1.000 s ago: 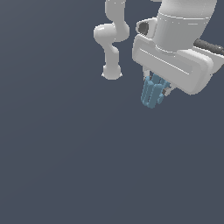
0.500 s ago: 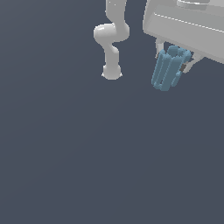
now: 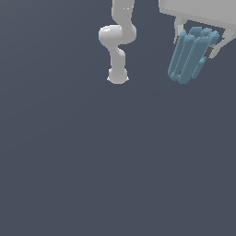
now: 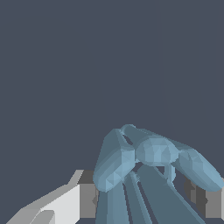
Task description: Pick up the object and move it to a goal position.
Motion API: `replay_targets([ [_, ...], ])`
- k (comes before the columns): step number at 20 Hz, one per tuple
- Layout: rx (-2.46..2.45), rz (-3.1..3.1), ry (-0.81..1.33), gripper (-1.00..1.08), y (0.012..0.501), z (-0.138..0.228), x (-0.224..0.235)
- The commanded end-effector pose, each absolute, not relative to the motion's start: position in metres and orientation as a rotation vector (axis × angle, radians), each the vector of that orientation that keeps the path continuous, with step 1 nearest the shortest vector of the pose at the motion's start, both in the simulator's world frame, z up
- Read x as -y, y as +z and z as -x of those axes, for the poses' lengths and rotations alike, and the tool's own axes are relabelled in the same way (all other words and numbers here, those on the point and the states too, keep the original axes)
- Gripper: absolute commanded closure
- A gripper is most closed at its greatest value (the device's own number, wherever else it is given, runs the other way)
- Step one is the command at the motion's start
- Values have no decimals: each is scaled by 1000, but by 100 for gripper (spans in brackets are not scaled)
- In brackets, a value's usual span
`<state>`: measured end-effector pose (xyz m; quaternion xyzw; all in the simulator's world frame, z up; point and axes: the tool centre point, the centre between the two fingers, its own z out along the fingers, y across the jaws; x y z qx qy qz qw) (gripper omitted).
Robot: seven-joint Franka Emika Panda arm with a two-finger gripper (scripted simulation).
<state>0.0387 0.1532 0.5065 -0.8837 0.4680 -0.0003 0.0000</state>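
While the white two-fingered tool [image 3: 199,42] hangs at the upper edge of the exterior view's right, its fingers are clamped on either side of the small light-blue matte bundle of parallel rounded ridges [image 3: 191,55], which dangles below them well clear of the dark grey floor-like surface [image 3: 115,175]. In the wrist view the bundle [image 4: 148,170] fills the gap between the two grey finger pads [image 4: 87,200], its rounded ends fanning outward.

The hold looks to bear on the upper part of the ridges only, and the bundle hangs slightly tilted; a sharp swing or sudden stop could let it pivot or slide out.

Beside it, toward the exterior view's left, stands the white jointed robot arm base [image 3: 117,44], apart from the bundle. Elsewhere the surface lies open. No goal marker is visible.
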Motion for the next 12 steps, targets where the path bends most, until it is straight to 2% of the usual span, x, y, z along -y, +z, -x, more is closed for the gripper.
replay_targets([
  [1,-1471,2777,0,108,512,-39,-154],
  [12,-1471,2777,0,108,520,-40,-156],
])
